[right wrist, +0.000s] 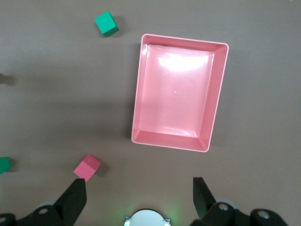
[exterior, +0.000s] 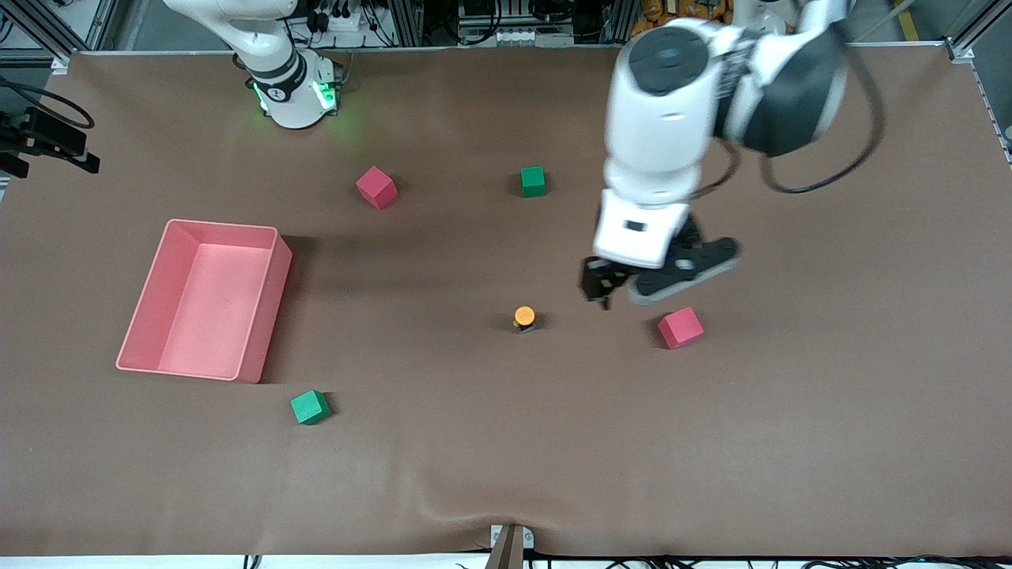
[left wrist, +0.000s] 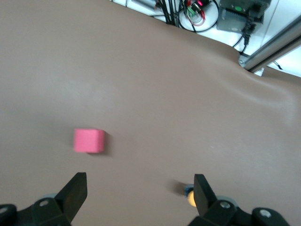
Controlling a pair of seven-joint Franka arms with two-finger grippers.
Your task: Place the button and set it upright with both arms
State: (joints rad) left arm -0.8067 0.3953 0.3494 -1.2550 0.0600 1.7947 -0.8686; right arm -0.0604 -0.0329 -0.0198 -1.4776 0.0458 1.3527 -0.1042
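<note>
Starting at the right arm's end of the table, a pink tray sits on the brown cloth with nothing in it, and the right gripper hangs high over the stretch between the tray and its own green-lit base, fingers spread wide and holding nothing; that arm waits. A green cube lies nearer the front camera than the tray, just off its corner, and a red cube sits up toward the bases. Moving along, a second green cube rests near the table's middle, and nearer the camera than it stands the button, orange cap up on its black body, alone on the cloth. The left gripper hovers over the cloth between the button and another red cube, jaws open wide and empty, touching neither.
</note>
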